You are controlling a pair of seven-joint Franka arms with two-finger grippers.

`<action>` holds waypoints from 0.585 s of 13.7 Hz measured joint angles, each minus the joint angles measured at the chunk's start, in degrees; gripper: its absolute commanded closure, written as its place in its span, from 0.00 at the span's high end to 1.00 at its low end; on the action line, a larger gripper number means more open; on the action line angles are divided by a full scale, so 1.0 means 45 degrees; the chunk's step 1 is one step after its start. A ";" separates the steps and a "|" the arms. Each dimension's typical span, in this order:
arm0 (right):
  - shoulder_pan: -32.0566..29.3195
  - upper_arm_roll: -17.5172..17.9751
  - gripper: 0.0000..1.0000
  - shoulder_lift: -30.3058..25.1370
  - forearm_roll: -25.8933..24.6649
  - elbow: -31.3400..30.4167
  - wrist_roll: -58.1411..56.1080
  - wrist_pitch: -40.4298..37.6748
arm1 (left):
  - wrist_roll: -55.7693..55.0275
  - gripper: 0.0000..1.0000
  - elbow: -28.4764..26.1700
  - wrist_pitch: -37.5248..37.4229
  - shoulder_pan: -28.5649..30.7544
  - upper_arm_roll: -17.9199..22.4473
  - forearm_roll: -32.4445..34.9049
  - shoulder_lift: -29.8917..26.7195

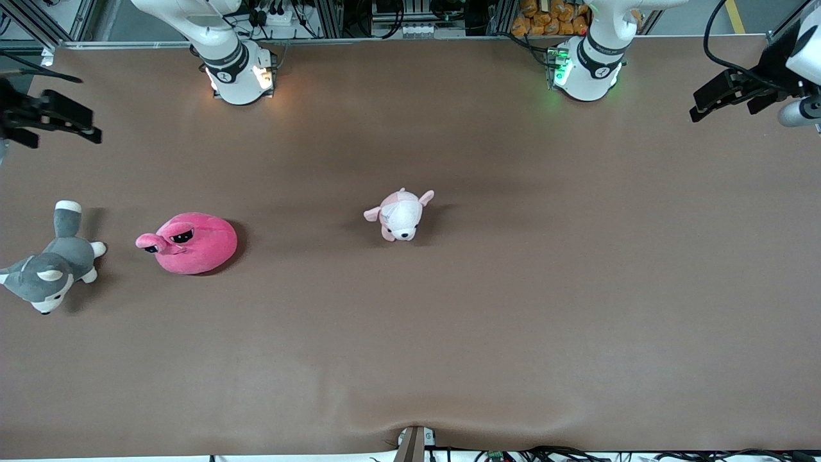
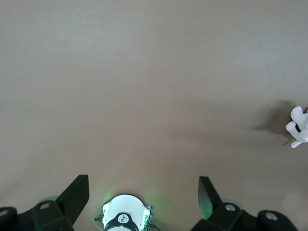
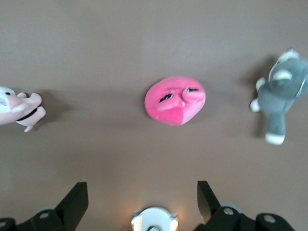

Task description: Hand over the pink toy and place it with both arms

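The pink toy (image 1: 199,244) lies on the brown table toward the right arm's end, with its snout pointing at the husky. It also shows in the right wrist view (image 3: 175,100). My right gripper (image 1: 86,109) hangs open and empty in the air over the table's edge at the right arm's end, apart from the toy; its jaws stand wide in the right wrist view (image 3: 143,190). My left gripper (image 1: 699,106) hangs open and empty over the left arm's end of the table (image 2: 144,187), away from all the toys.
A pale pink-and-white puppy plush (image 1: 402,215) lies mid-table and shows in both wrist views (image 2: 298,127) (image 3: 17,108). A grey-and-white husky plush (image 1: 54,263) (image 3: 281,91) lies beside the pink toy, at the right arm's end. The arm bases (image 1: 237,70) (image 1: 587,70) stand at the table's edge farthest from the front camera.
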 measured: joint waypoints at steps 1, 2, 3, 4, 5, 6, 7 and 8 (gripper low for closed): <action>-0.0180 -0.0016 1.00 -0.0916 0.0000 -0.1327 -0.0538 0.0691 | 0.0000 1.00 -0.0205 0.0106 -0.0002 -0.0031 0.0002 -0.0107; -0.0195 -0.0014 1.00 -0.1644 0.0001 -0.2305 -0.0731 0.1045 | 0.0000 1.00 -0.0478 0.0291 -0.0002 -0.0044 0.0004 -0.0265; -0.0186 0.0038 1.00 -0.2212 0.0001 -0.3017 -0.0785 0.1228 | 0.0000 1.00 -0.0736 0.0450 -0.0002 -0.0048 0.0004 -0.0438; -0.0181 0.0093 1.00 -0.2566 0.0000 -0.3400 -0.0792 0.1362 | 0.0000 1.00 -0.0916 0.0536 -0.0002 -0.0050 0.0004 -0.0587; -0.0181 0.0102 1.00 -0.2719 0.0000 -0.3470 -0.0792 0.1423 | 0.0000 1.00 -0.1042 0.0566 -0.0002 -0.0052 0.0004 -0.0707; -0.0206 0.0069 1.00 -0.2744 0.0000 -0.3382 -0.0791 0.1381 | 0.0000 1.00 -0.1124 0.0582 -0.0002 -0.0057 0.0004 -0.0796; -0.0263 0.0030 1.00 -0.2714 0.0001 -0.3285 -0.0792 0.1300 | 0.0000 1.00 -0.1175 0.0598 -0.0003 -0.0065 0.0005 -0.0849; -0.0322 0.0003 1.00 -0.2667 0.0002 -0.3214 -0.0796 0.1269 | 0.0001 1.00 -0.1203 0.0616 -0.0003 -0.0076 0.0005 -0.0863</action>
